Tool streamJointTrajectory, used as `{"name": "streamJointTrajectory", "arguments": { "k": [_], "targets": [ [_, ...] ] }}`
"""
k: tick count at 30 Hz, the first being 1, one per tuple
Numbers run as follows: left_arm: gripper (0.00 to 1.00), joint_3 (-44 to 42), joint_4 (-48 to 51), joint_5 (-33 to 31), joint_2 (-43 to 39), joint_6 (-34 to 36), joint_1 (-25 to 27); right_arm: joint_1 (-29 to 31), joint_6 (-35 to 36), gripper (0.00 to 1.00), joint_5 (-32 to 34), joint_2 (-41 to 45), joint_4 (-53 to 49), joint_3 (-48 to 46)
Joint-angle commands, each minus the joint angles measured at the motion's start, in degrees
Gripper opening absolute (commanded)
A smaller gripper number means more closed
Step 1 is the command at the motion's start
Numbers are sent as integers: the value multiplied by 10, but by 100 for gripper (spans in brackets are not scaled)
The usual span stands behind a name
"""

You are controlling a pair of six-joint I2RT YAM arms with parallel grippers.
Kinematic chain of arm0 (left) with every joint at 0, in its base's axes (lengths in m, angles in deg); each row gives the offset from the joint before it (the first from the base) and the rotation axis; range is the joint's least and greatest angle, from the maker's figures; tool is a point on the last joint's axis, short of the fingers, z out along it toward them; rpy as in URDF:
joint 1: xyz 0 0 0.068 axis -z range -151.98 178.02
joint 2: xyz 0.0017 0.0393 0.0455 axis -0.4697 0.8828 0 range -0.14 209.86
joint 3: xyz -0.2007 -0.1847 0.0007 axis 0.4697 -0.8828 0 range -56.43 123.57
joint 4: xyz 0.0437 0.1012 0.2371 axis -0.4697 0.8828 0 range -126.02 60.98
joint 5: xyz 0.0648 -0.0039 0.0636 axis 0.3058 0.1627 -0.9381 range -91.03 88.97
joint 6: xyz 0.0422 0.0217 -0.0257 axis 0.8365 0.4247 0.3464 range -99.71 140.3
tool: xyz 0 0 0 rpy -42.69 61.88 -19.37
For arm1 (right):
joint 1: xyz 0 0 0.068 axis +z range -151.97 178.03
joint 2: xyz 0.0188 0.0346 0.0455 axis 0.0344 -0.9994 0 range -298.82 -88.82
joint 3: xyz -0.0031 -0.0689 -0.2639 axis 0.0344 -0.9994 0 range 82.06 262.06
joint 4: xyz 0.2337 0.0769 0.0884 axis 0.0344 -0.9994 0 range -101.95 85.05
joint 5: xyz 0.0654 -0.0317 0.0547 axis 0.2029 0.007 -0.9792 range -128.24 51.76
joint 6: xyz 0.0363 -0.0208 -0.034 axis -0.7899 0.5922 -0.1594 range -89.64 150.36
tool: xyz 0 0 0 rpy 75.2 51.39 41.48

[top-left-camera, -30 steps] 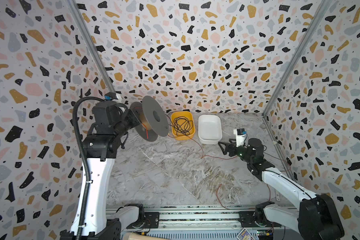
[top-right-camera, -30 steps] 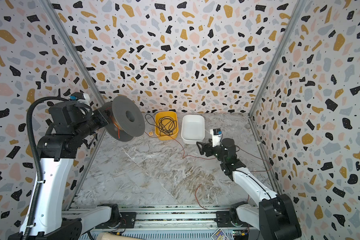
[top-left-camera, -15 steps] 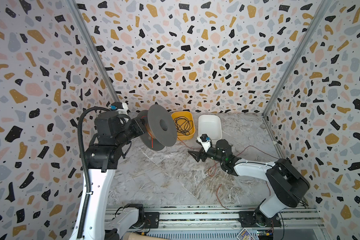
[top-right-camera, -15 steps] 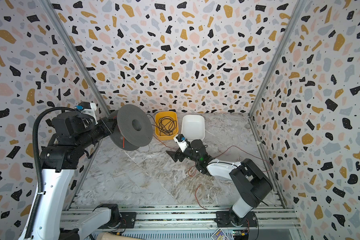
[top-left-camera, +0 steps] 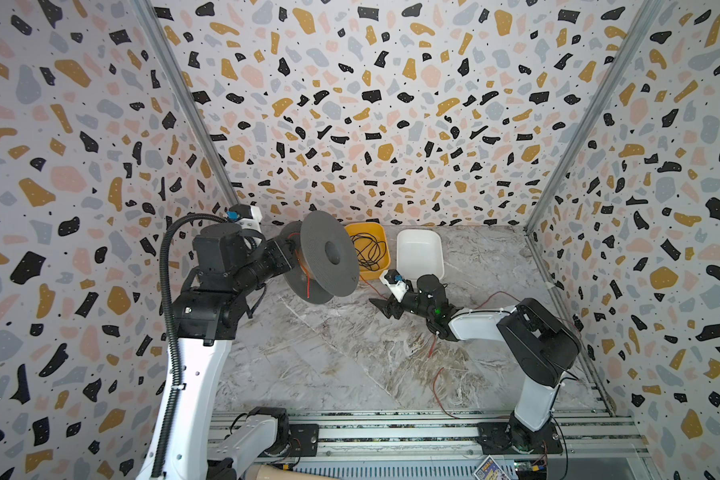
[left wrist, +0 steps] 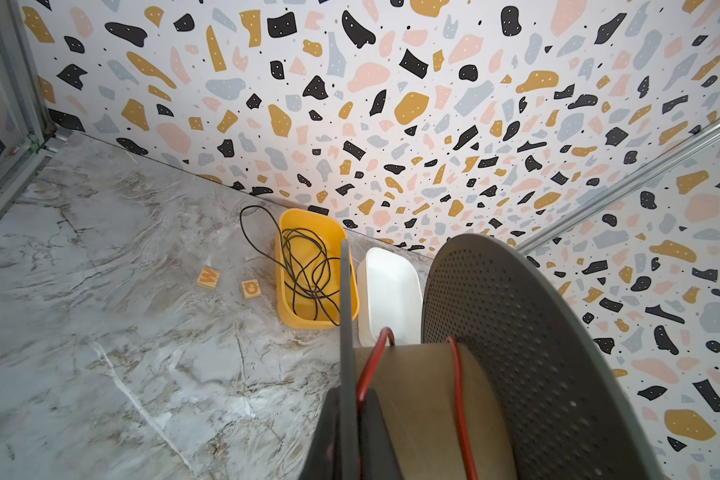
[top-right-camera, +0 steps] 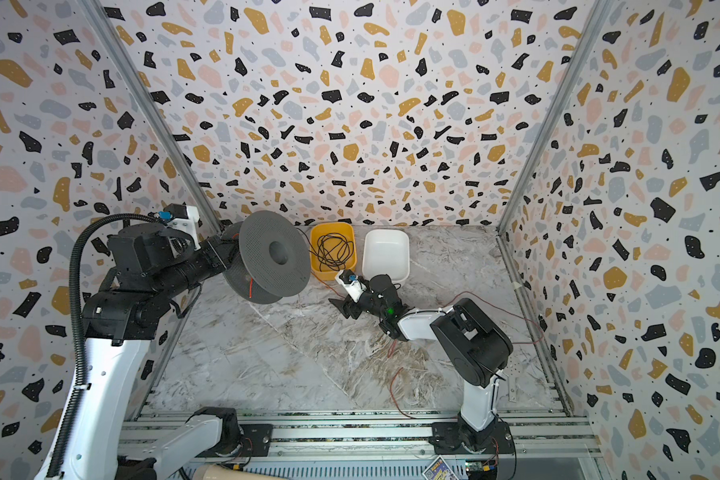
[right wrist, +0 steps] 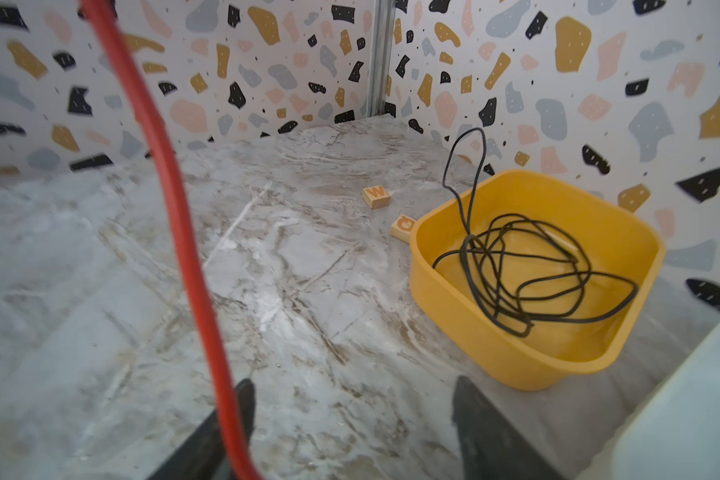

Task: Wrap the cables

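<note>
Yellow plastic tub [top-left-camera: 366, 227], far centre of the marbled worktop [top-left-camera: 308, 365], contains a loose tangle of thin black wire [top-left-camera: 368, 251]. Smooth white tub [top-left-camera: 420, 253] stands just right of it. Left tool [top-left-camera: 288, 257] is clamped on a perforated grey spool [top-left-camera: 329, 253]. The red wire [right wrist: 173, 195] loops the spool's brown core and trails across the worktop. Right tool [right wrist: 352, 399] stands part-open, with the wire beside one finger, ungripped.

Red-orange cable [right wrist: 184, 249], grey spool [top-left-camera: 329, 253], yellow tub [right wrist: 495, 353], white tub [top-left-camera: 420, 253], terrazzo-speckled walls [top-left-camera: 391, 104]
</note>
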Motion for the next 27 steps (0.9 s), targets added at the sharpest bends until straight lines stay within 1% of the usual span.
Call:
{"name": "streamJointTrajectory", "arguments": {
  "k": [1,3,5,7,9,13,15,17,19,23,27],
  "targets": [
    [0,23,-52,-1,-2,2,4,-6,4,37,6,5,-3,10],
    [0,32,-45,-5,8,3,5,-4,-4,27,9,15,-1,-7],
    [0,43,-41,-8,24,0,6,1,-5,21,21,33,-4,-28],
    [0,53,-39,-19,40,-4,6,13,-2,13,53,57,-12,-53],
    [0,55,-46,-42,51,-8,6,34,-2,0,105,84,-31,-72],
    [0,34,-90,-85,56,-30,10,93,28,0,190,137,-57,-102],
    [0,22,-115,-104,60,-42,16,130,40,0,239,156,-78,-100],
    [0,17,-131,-114,67,-51,25,155,48,0,252,165,-108,-86],
    [0,11,-148,-141,75,-53,43,181,65,0,266,173,-127,-76],
    [0,1,-155,-211,95,-36,84,243,118,0,345,173,-169,-36],
    [0,-32,-176,-248,100,-38,120,265,133,0,357,181,-214,11]
  ]
}}
